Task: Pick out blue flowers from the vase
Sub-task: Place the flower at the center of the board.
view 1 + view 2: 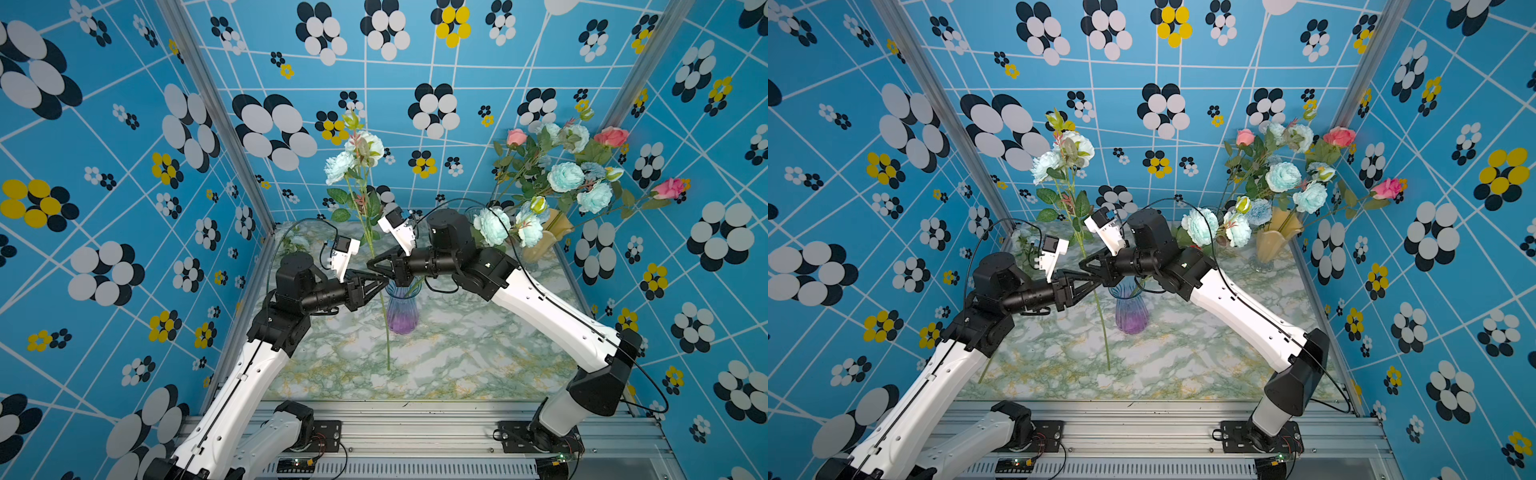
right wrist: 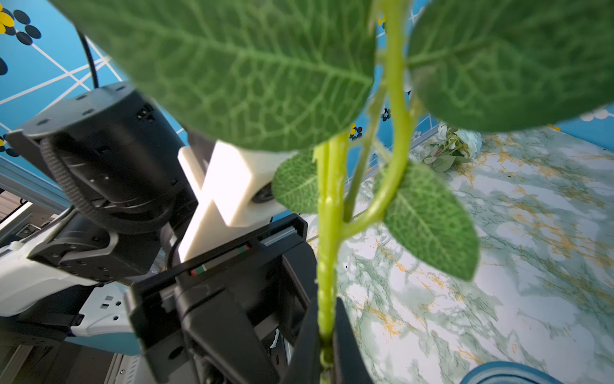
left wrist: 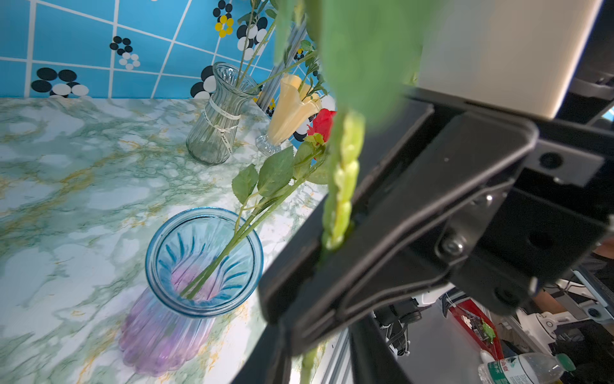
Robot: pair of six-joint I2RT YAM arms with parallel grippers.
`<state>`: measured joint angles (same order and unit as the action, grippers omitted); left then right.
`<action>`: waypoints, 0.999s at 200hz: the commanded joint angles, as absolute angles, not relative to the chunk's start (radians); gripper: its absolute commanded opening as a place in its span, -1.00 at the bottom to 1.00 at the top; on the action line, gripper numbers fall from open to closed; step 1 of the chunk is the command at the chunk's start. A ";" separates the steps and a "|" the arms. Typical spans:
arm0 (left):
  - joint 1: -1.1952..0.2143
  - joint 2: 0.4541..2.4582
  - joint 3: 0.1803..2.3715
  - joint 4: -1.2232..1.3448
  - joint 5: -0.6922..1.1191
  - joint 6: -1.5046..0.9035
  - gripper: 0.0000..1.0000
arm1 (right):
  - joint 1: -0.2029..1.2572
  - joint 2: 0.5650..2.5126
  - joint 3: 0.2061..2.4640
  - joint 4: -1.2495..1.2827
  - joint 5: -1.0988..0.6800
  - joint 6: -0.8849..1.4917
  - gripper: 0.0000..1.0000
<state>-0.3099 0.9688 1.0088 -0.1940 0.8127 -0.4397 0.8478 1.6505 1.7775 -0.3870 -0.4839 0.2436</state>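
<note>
A blue flower spray (image 1: 353,158) (image 1: 1059,160) stands upright at mid-table on a long green stem (image 1: 384,332). The stem's lower end hangs outside the vase, in front of it. My right gripper (image 1: 371,264) (image 1: 1082,262) (image 2: 326,319) is shut on the stem. Just below it, my left gripper (image 1: 384,283) (image 1: 1096,282) (image 3: 315,349) is open, with a finger on each side of the stem (image 3: 309,362) and a gap showing. The blue-and-purple glass vase (image 1: 401,309) (image 1: 1131,311) (image 3: 204,259) under both grippers holds a red rose (image 3: 324,123).
A yellow vase (image 1: 546,237) (image 1: 1277,237) at the back right holds several blue and pink flowers. A clear ribbed vase (image 3: 219,116) stands beside it. One blue flower (image 1: 297,241) (image 2: 458,146) lies on the marble table (image 1: 457,365) at the back left.
</note>
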 commanded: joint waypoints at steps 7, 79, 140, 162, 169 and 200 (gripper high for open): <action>-0.315 0.959 1.059 -0.242 0.778 -0.394 -0.37 | 0.843 1.648 1.798 -0.399 -0.483 0.221 -1.00; -0.316 0.966 1.064 -0.212 0.782 -0.420 -0.40 | 0.843 1.625 1.788 -0.418 -0.454 0.201 -1.00; -0.317 0.968 1.057 -0.190 0.774 -0.440 -0.78 | 0.841 1.598 1.761 -0.408 -0.430 0.193 -1.00; -0.321 0.976 1.053 -0.176 0.775 -0.448 -0.82 | 0.842 1.594 1.756 -0.401 -0.436 0.197 -1.00; -0.323 0.978 1.053 -0.175 0.775 -0.449 -0.86 | 0.841 1.594 1.756 -0.400 -0.437 0.198 -1.00; -0.323 0.980 1.062 -0.187 0.765 -0.442 -0.97 | 0.842 1.589 1.746 -0.406 -0.433 0.193 -1.00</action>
